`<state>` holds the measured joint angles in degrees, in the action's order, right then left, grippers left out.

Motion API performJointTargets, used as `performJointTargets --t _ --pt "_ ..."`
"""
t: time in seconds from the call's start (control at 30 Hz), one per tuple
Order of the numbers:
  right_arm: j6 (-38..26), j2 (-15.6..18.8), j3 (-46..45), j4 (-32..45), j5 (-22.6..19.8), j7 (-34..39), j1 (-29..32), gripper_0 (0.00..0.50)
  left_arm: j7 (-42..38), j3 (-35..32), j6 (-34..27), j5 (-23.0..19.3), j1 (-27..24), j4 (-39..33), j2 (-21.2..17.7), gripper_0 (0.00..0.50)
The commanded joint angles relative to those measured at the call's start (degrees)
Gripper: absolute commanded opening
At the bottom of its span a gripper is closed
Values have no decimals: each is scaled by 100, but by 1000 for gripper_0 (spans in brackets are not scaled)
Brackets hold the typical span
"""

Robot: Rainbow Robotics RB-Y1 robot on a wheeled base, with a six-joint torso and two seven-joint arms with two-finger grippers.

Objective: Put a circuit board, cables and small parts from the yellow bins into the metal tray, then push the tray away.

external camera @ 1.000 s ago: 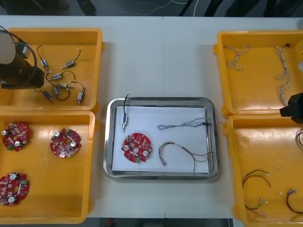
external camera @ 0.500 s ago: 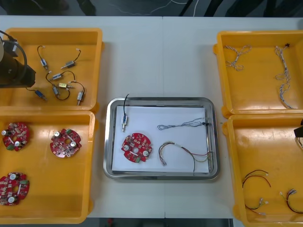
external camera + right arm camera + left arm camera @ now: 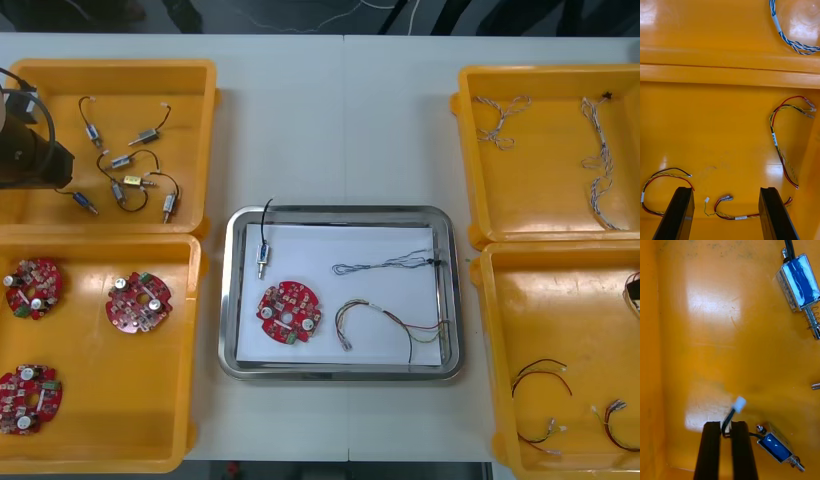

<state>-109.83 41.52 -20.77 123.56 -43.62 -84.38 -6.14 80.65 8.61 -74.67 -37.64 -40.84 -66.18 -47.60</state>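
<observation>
My left gripper (image 3: 727, 433) is opening around the thin black lead (image 3: 731, 415) of a small metal part (image 3: 777, 447) with a blue body, which lies just beside the fingers on the bin floor. In the front view the left arm (image 3: 28, 152) is over the far-left yellow bin (image 3: 190, 75). My right gripper (image 3: 726, 212) stands open over the near-right bin floor, with a red and yellow cable (image 3: 732, 215) lying between its fingers. The metal tray (image 3: 232, 300) holds a circuit board (image 3: 289, 312), a small metal part (image 3: 263, 258), a blue and white cable (image 3: 385, 265) and a red and yellow cable (image 3: 390, 325).
Several small metal parts (image 3: 130, 175) lie in the far-left bin. Three circuit boards (image 3: 138, 302) sit in the near-left bin. Blue and white cables (image 3: 600, 160) lie in the far-right bin, and red and yellow cables (image 3: 540, 375) in the near-right bin (image 3: 500, 420).
The left arm has drawn back to the left, dragging one small metal part with it. The right arm has slid off the front view's right edge.
</observation>
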Motion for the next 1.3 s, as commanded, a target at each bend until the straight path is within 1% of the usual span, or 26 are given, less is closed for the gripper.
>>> performJointTargets --t 0.03,0.07,0.1,0.33,0.47,0.6,0.8,1.1,1.3 --pt "-17 181 -191 -130 82 247 87 500 549 -307 -127 -76 32 -159 -293 416" --pt "-17 181 -191 -139 99 247 87 500 566 -360 -171 -94 32 -159 -293 477" --pt "-17 181 -191 -139 117 264 78 500 566 -395 -189 -112 32 -159 -293 500" --pt "-3 181 -191 -139 117 361 78 500 566 -483 -303 -138 -65 -167 -293 500" --pt "14 181 -199 -139 91 431 78 500 496 -702 -716 -147 -197 -264 -293 500" --pt "129 181 -217 -139 55 458 78 500 364 -896 -1085 -182 -214 -475 -285 500" --pt "322 173 -208 -104 3 502 78 500 118 -1019 -1331 -279 -223 -633 -276 500" --pt "392 146 -208 -7 -59 572 78 500 -770 -1063 -1358 -384 -223 -739 -30 500" --pt "410 146 -217 2 -76 590 78 500 -1174 -1054 -1349 -367 -223 -730 164 500"
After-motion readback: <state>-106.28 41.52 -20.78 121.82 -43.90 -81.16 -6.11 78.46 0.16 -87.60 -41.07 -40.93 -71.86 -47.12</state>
